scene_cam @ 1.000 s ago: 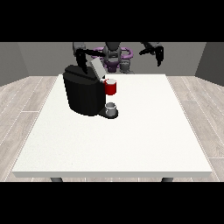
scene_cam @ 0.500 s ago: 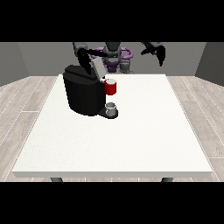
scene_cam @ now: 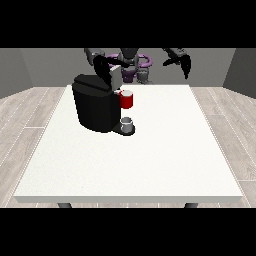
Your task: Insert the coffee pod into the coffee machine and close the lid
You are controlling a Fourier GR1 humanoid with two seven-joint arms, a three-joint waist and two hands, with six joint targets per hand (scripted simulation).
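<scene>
A black box-shaped coffee machine (scene_cam: 96,107) is seen at the white table's (scene_cam: 150,155) ten o'clock, a red thing at the machine (scene_cam: 127,100) above a grey thing (scene_cam: 127,124). The hand at the view's left (scene_cam: 103,70) is placed on the raised lid; its finger state cannot be told. The hand at the view's right (scene_cam: 184,62) is held raised at one o'clock, fingers hanging relaxed.

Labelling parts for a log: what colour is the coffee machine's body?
Black, seen in the front view: the coffee machine on the white table.

white table (scene_cam: 150,165) carries a black coffee machine (scene_cam: 95,107).
</scene>
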